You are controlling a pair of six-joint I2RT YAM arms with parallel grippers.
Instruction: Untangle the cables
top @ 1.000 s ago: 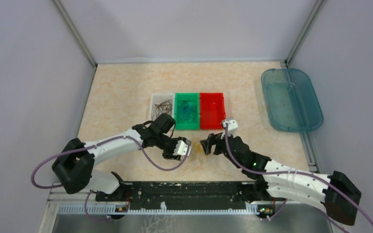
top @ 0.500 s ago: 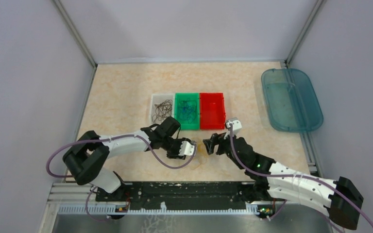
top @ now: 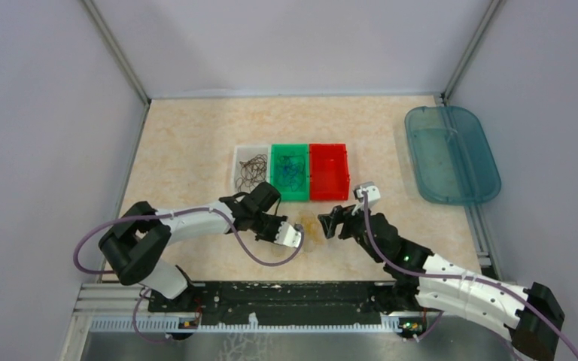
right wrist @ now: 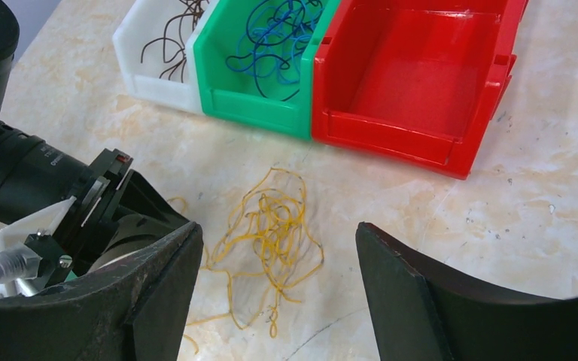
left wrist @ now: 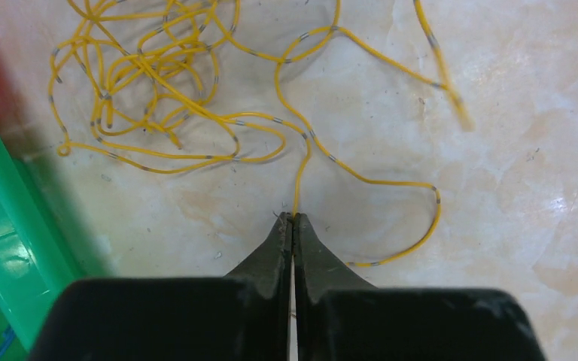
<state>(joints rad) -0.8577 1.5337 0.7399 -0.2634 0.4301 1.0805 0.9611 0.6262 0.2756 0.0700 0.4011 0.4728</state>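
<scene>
A tangle of yellow cables [left wrist: 158, 83] lies loose on the marble-look table between the two arms. It also shows in the right wrist view as yellow cables [right wrist: 275, 233]. My left gripper [left wrist: 293, 218] is low at the table, shut on a single yellow strand that runs from the tangle into its tips. From above, the left gripper [top: 299, 235] sits just left of the tangle. My right gripper [right wrist: 278, 227] hovers open just right of the tangle, gripping nothing. Brown cables [right wrist: 169, 41] lie in the white bin and blue cables [right wrist: 271, 41] in the green bin.
Three bins stand in a row behind the tangle: white bin [top: 238, 167], green bin [top: 275, 180], and red bin [top: 328, 171], which holds nothing. A teal tray [top: 451, 154] lies at the far right. Grey walls close in the table on three sides.
The left gripper has gone from open to shut, pinching a yellow strand, after moving down to the table. The right gripper drifted slightly right and stays open.
</scene>
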